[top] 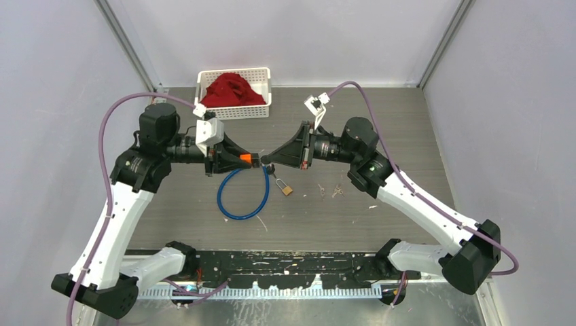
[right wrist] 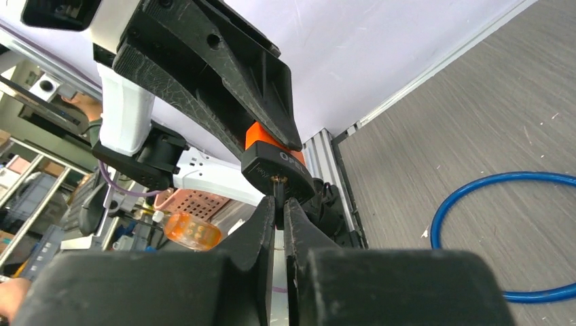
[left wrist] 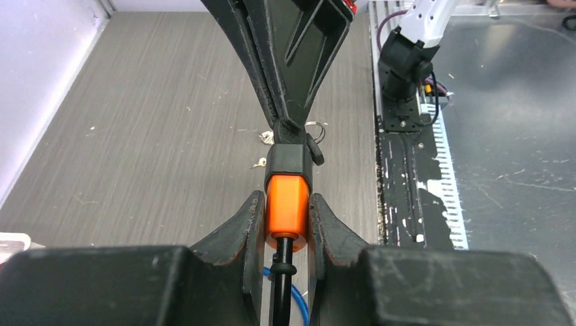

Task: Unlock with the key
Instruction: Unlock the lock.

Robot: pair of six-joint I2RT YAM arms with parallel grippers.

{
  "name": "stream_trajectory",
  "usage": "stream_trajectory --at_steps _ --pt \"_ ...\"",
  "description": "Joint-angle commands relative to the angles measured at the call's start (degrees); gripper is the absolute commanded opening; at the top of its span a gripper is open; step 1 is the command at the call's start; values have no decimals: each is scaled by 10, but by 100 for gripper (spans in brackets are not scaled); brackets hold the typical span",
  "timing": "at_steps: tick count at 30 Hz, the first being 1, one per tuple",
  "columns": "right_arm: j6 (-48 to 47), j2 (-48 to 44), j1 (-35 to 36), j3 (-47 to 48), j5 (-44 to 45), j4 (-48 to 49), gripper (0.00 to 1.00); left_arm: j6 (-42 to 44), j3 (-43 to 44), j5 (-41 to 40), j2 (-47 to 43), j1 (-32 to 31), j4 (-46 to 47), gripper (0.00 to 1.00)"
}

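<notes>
The lock is a blue cable loop (top: 242,204) ending in an orange barrel (left wrist: 286,217) with a black cap (left wrist: 289,161). My left gripper (left wrist: 286,204) is shut on the orange barrel and holds it above the table. From the other side my right gripper (right wrist: 280,204) is shut on the thin dark key (right wrist: 279,192), whose tip sits in the keyhole of the black cap (right wrist: 275,168). The two grippers meet tip to tip over the table's middle, left gripper (top: 251,159) facing right gripper (top: 266,161). Most of the key is hidden between the fingers.
A small brass padlock (top: 287,189) lies on the table just below the grippers. A white basket (top: 234,70) with a red cloth (top: 233,92) stands at the back. Small scraps (top: 333,191) dot the wood. A black rail (top: 285,263) runs along the near edge.
</notes>
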Motion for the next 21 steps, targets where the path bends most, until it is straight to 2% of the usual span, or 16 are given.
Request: stream_trajectory --at_steps 1,2,3,7,15,21 --pt "3 3 14 17 -17 -7 28 57 27 -10 -4 -14 37 0" --pt "-22 -2 11 24 -13 -26 43 45 27 -5 -3 -13 35 0" --pt "-61 -11 9 29 -10 -38 53 33 26 1 -3 -14 34 0" --pt "-160 -55 9 19 1 -45 76 -49 9 34 -1 -13 57 0" --pt "-180 -34 16 26 -64 -27 79 -297 -31 65 7 -13 223 0" --pt "-164 -19 20 30 -61 11 75 -356 -37 61 10 -13 240 0"
